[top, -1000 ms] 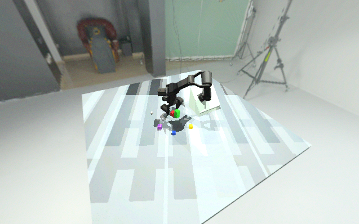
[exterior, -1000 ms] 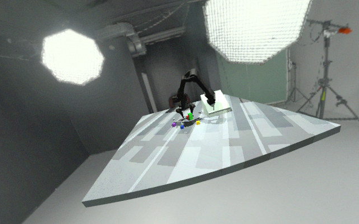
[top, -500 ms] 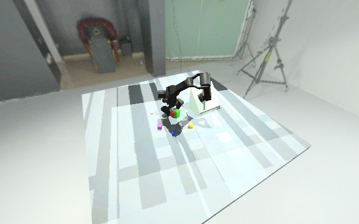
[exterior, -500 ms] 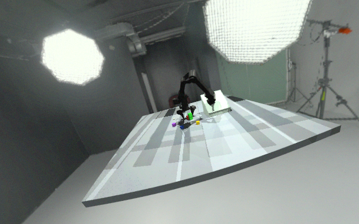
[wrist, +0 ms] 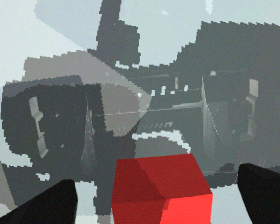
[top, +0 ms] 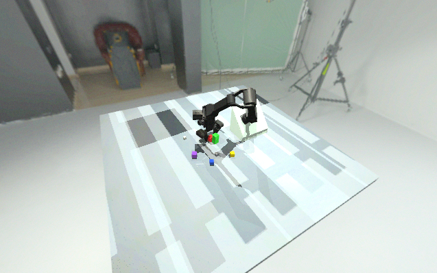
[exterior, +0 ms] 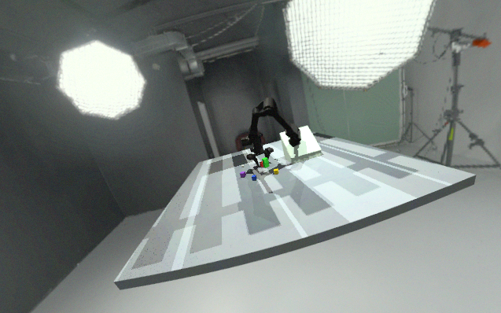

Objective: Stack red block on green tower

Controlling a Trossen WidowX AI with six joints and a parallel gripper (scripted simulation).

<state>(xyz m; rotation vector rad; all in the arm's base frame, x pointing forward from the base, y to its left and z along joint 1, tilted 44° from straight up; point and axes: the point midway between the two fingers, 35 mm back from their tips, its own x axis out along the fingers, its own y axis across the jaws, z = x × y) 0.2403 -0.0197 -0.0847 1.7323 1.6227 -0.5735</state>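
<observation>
Overhead, the gripper (top: 208, 134) is low over the red block (top: 210, 138), which touches the green tower (top: 215, 138) on the table (top: 168, 206); this looks like the grasp step. From outside, the purple block (exterior: 242, 174) and yellow block (exterior: 276, 171) sit well apart, leaving room. At the wrist, the fingers are partly drawn in, flanking red without contact; next, close squarely and lift straight, sparing green.
</observation>
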